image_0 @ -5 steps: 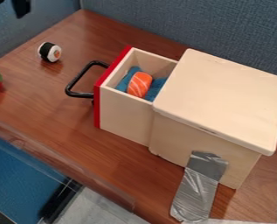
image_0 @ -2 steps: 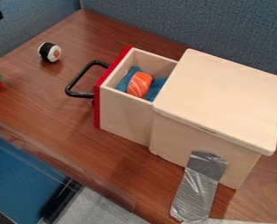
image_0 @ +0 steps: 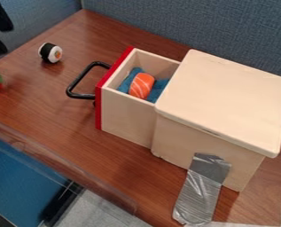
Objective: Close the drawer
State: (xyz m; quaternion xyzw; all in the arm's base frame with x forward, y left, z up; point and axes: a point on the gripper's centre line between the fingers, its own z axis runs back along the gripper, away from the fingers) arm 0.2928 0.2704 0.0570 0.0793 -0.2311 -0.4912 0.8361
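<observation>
Black gripper [image_0: 2, 39] at the upper left, fingers parted, apart from the drawer [image_0: 127, 117].
The left edge cuts off much of the gripper, so the full width of its spread is hard to tell; the gap looks empty. The wooden box [image_0: 225, 97] hides the drawer's rear. Right of the gripper and nearer the camera, the drawer stands pulled out, its black handle [image_0: 78, 80] on the gripper's side, salmon sushi [image_0: 142, 85] inside.

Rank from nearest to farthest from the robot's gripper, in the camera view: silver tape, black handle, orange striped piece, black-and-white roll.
From the gripper, upper left:
1. Black-and-white roll, upper left.
2. Black handle, on the drawer.
3. Orange striped piece, inside the drawer.
4. Silver tape, lower right.
</observation>
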